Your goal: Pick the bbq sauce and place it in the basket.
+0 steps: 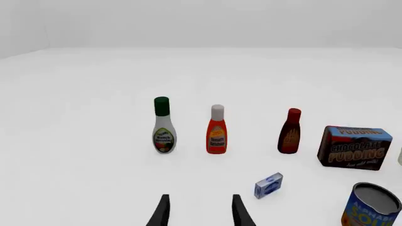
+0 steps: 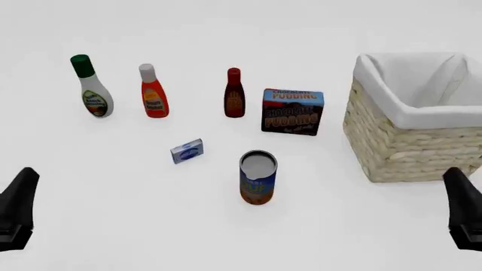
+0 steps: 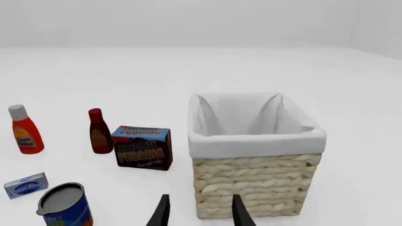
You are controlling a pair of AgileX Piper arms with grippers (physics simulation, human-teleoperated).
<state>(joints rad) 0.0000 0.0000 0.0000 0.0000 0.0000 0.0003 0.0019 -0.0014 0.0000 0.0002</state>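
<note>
Orange lettering, too small to be read, is seen on the upright bbq sauce [image 2: 234, 94], set between an orange-red bottle [image 2: 153, 91] and a box marked "CHOCOLATE PUDDING" [image 2: 292, 111]. Well to its right, the basket [image 2: 399, 144] is shown lined in white cloth, nothing seen inside. Left gripper [image 1: 200, 210] and right gripper [image 3: 200, 210] are held apart, empty.

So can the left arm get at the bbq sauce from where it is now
Probably yes. The left gripper is open and holds nothing, and the bbq sauce stands upright with gaps to the orange-red bottle and the pudding box.
</note>
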